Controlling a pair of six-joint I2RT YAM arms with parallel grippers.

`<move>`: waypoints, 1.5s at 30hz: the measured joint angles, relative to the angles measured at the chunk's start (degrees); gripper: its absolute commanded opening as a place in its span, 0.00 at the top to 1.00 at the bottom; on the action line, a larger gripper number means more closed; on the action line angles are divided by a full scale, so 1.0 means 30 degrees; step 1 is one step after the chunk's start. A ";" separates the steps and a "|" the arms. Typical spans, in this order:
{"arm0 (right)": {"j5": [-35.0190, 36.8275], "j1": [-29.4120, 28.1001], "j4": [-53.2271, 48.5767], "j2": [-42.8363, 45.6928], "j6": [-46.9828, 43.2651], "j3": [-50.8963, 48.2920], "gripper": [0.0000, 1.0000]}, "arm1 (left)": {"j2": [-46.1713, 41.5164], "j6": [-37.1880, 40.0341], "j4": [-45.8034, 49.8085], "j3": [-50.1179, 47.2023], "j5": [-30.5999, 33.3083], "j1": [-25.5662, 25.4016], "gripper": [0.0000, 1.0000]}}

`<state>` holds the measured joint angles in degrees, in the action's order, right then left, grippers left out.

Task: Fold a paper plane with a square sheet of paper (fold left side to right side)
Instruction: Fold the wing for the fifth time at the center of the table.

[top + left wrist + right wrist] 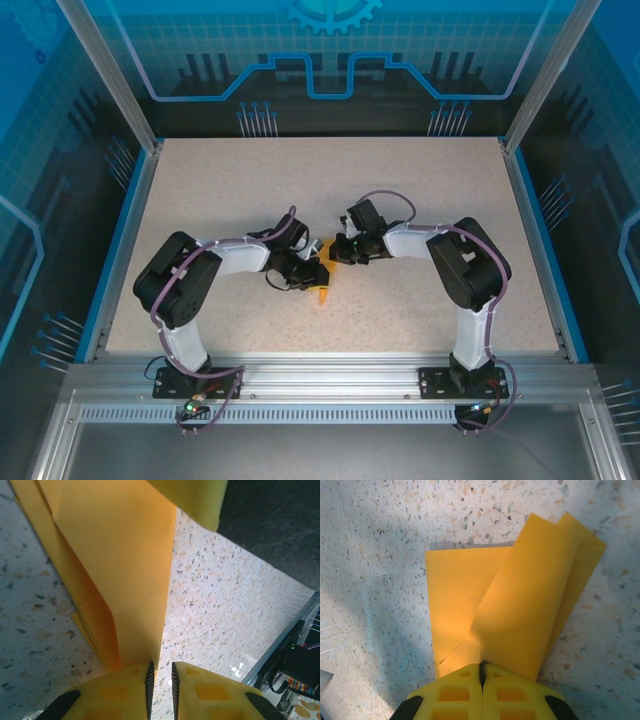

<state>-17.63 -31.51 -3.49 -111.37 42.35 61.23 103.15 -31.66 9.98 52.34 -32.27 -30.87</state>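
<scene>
Two arms meet over the middle of the speckled counter [400, 190], with a folded orange paper [322, 288] between their tips. The right end effector [482, 669] is closed tight on the paper: its yellow fingers [455, 692] press together, and a raised flap is pinched at the seam between them. Beyond the grip, another layer of the sheet lies flat on the counter, its far edge straight. The left end effector [162, 672] stands a narrow slit apart (bare counter shows through the gap) and clamps nothing. From its wrist view, the paper rises steeply in several layers, and its lower edge runs down to the tip of one finger. Whether that edge touches the pad cannot be told.
</scene>
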 measured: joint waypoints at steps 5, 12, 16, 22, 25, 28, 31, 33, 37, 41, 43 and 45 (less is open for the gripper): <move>0.0007 -0.0007 -0.0109 -0.0007 -0.0015 0.0066 1.00 | 0.0240 0.0000 -0.0080 -0.0022 0.0197 -0.0109 0.78; 0.0007 -0.0007 -0.0175 -0.0007 -0.0095 0.0102 1.00 | 0.0350 -0.0131 -0.0350 -0.0138 0.0758 -0.0430 0.79; -0.0007 0.0000 -0.0153 -0.0007 -0.0146 0.0109 1.00 | 0.0342 -0.0131 0.0095 0.0073 0.1523 -0.0743 0.83; -0.0532 0.0226 0.0663 0.0022 -0.0146 -0.0328 1.00 | 0.0328 -0.0131 0.1005 0.0525 0.2841 -0.1217 0.89; -0.1078 0.0437 0.1333 0.0036 -0.0138 -0.0685 1.00 | 0.0306 -0.0131 0.1180 0.0619 0.3067 -0.1290 0.90; -0.1508 0.0619 0.1763 0.0036 -0.0138 -0.0918 1.00 | 0.0306 -0.0138 0.1282 0.0656 0.3191 -0.1326 0.91; -0.1741 0.0729 0.1836 0.0036 -0.0153 -0.0954 1.00 | 0.0313 -0.0138 0.1413 0.0736 0.3228 -0.1333 0.91; -0.1792 0.0794 0.1836 0.0029 -0.0160 -0.0954 1.00 | 0.0313 -0.0138 0.1464 0.0758 0.3322 -0.1370 0.92; -0.1982 0.0911 0.1843 -0.0029 -0.0328 -0.0954 1.00 | 0.0342 -0.0138 0.1639 0.0874 0.3468 -0.1413 0.92; -0.2412 0.1093 0.1829 -0.0197 -0.0525 -0.0852 1.00 | 0.0393 -0.0131 0.1770 0.0969 0.3475 -0.1413 0.92; -0.2739 0.1209 0.1734 -0.0321 -0.0656 -0.0721 1.00 | 0.0444 -0.0131 0.1880 0.1049 0.3475 -0.1413 0.92; -0.3053 0.1333 0.1603 -0.0459 -0.0750 -0.0576 1.00 | 0.0481 -0.0131 0.1996 0.1137 0.3475 -0.1413 0.92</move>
<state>-26.79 -27.51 1.32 -112.75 40.10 59.51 104.60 -32.05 15.97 55.75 -21.85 -35.11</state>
